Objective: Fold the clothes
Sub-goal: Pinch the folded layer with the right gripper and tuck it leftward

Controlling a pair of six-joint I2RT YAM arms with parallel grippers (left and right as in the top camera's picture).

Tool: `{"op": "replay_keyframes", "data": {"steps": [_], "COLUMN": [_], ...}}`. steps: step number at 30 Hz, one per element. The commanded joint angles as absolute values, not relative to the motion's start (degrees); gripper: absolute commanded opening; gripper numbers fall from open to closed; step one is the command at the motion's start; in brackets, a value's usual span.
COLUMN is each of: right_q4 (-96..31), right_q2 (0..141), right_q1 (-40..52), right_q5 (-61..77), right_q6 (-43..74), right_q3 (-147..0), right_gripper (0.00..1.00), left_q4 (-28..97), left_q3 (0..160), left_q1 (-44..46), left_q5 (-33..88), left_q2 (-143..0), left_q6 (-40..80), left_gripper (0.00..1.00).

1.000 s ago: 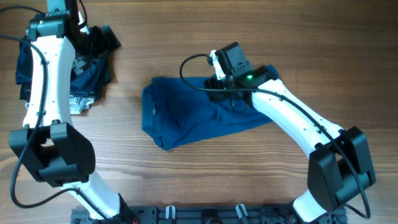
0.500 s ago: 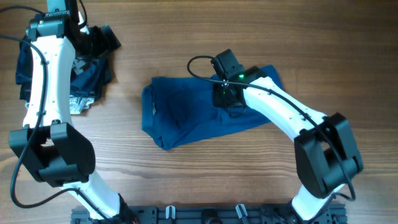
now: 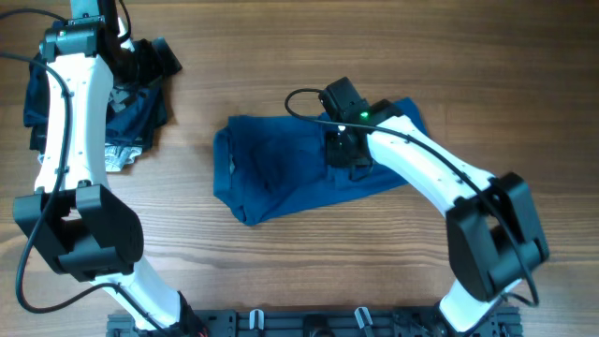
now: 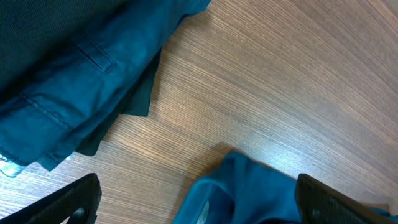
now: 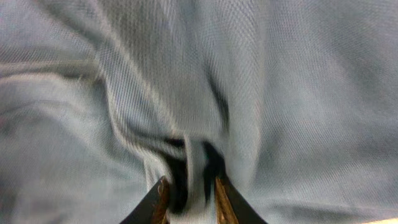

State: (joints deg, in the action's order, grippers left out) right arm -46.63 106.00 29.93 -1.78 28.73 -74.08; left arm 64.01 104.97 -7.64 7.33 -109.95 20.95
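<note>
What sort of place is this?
Likely a robot test bench: a wood-grain table, a left arm and right arm by a black rail, a blue shirt near a heap of other clothes.

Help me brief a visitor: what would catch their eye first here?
The blue polo shirt lies rumpled in the middle of the wooden table, with the right gripper pinching a ridge of its fabric. Next comes the heap of darker garments at the upper left of the overhead view.
</note>
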Motion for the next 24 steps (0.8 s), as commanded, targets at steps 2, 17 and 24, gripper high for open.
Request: {"op": "replay_keyframes", "data": {"steps": [2, 17, 24], "right_q4": [-49.78, -41.87, -39.88], "right_q2": [103.28, 103.31, 106.34], "right_q1": [30.37, 30.37, 30.44], "right_q5": [6.57, -1.56, -0.47], "right_q6": [23.83, 25.47, 18.59], "right_q3": [-74.54, -71.96, -71.88], "right_gripper": [0.31, 0.51, 0.51], "left_q4": [63.86, 63.86, 63.86], "left_q3": [105.23, 105.23, 105.23], "left_q1": [-8.01, -8.01, -8.01], "left_q5": [7.81, 7.81, 7.81], "left_q2": [-110.69, -110.69, -110.69], "left_q6": [21.69, 21.69, 21.69], "left_gripper": [1.0, 1.0, 1.0]}}
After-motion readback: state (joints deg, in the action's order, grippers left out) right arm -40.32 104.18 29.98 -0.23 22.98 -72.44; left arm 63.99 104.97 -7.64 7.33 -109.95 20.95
